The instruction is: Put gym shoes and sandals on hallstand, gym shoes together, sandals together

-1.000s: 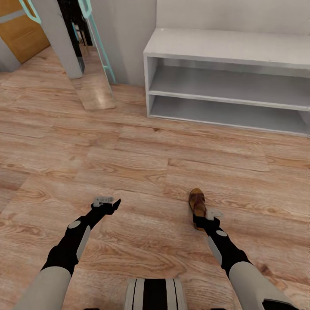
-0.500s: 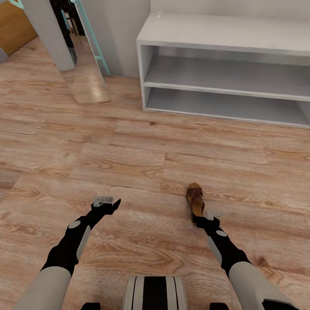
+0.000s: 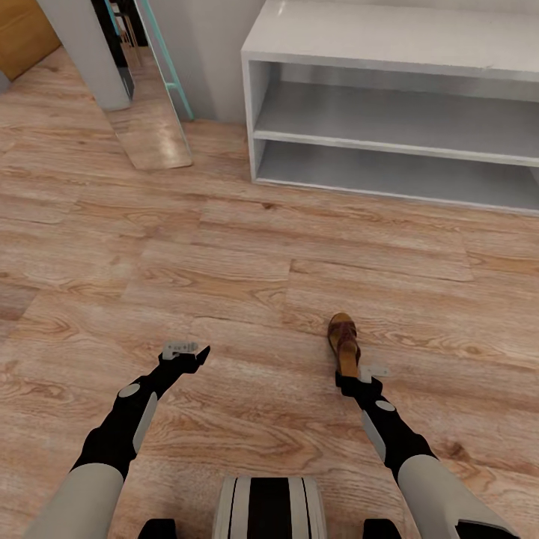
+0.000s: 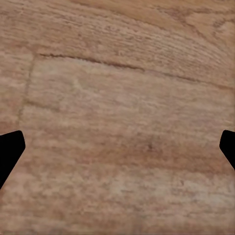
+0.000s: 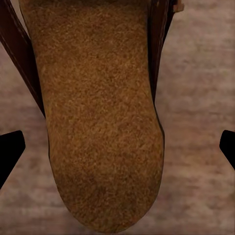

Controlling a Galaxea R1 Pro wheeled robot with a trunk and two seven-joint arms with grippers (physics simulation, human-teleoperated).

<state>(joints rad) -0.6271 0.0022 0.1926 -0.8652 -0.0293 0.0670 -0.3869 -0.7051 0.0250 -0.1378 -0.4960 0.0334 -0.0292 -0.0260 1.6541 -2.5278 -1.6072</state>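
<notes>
One brown sandal lies toe-forward on the wood-plank corridor floor, its heel end under my right gripper. The right wrist view looks straight onto its tan footbed. There my right gripper stands open, with gaps between the dark fingertips and the sandal's sides. My left gripper hovers over bare floor, open and empty. The pale grey-white shoe rack with two open tiers stands ahead at the wall. The gym shoes are out of view.
A teal-framed mirror leans on the wall left of the rack, beside a grey wall corner and a wooden door. Open floor stretches between me and the rack. My base shows at the bottom edge.
The whole view has shifted: the rack sits higher and larger in the picture. Both arms keep their place in it. More of the sandal shows beyond the right gripper.
</notes>
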